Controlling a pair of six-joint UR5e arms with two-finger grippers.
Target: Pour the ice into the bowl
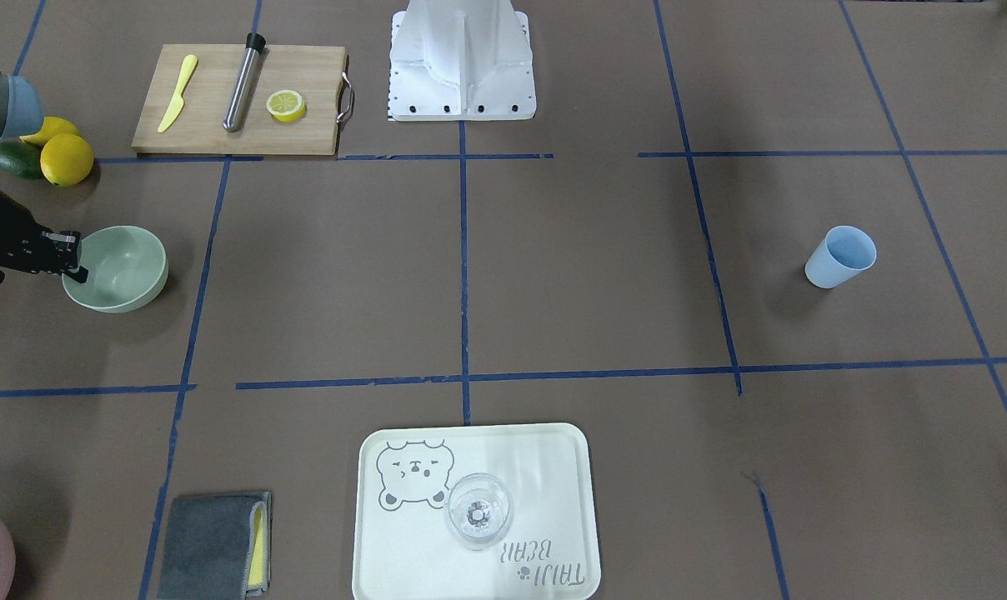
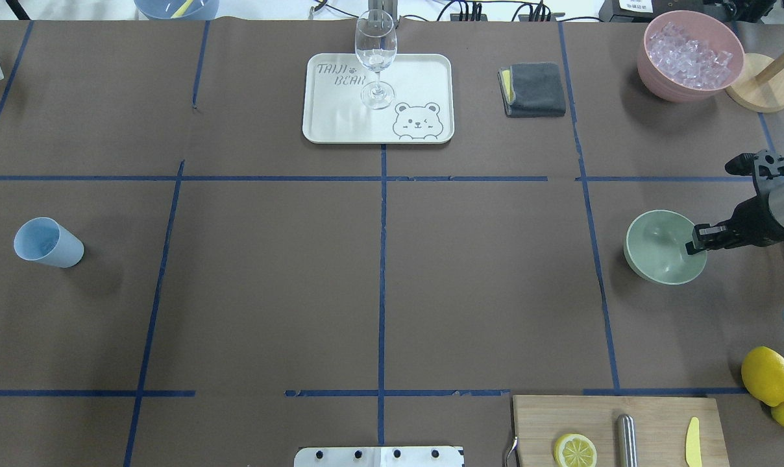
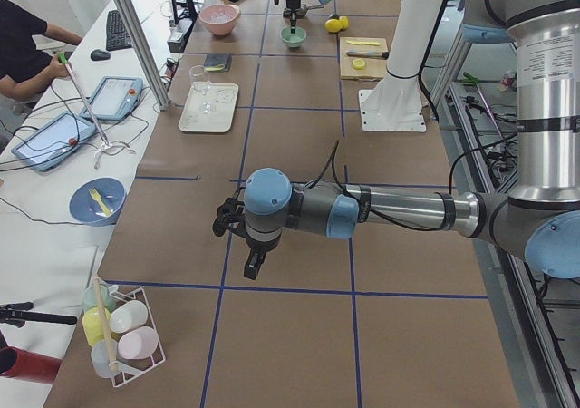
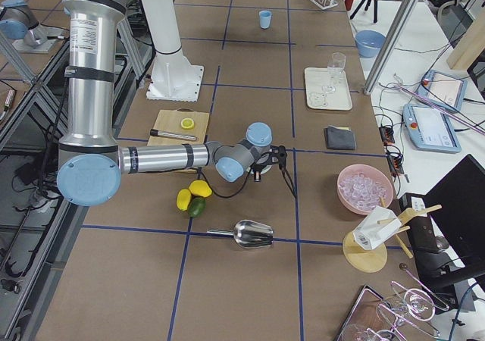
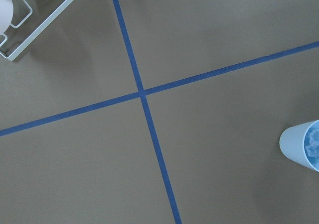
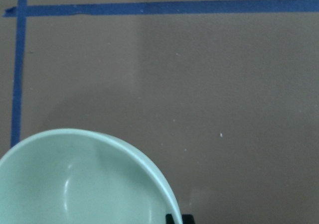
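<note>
Mint-green plastic fills the lower left of my right wrist view: the bowl (image 6: 75, 184), cut off by the picture's bottom edge. Its rim runs down to my right pincer (image 6: 178, 218), whose two dark tips sit close together, pinching that rim. Only my left wrist view shows the ice (image 5: 313, 140), clear cubes inside the light blue cup (image 5: 292, 144), which is half cut off at the picture's right edge; none of my fingers show there. From overhead, the bowl stands near the right end of the bench (image 2: 379, 292), with the pincer on the side of its rim toward that end. The cup is near the left end, well apart, its ice too small to make out. The front-facing view shows the same, mirrored. The exterior left view has my left pincer (image 3: 253, 263) above bare bench, but I cannot tell whether it is wide or narrow. In the exterior right view I cannot make out the bowl behind my right arm.
</note>
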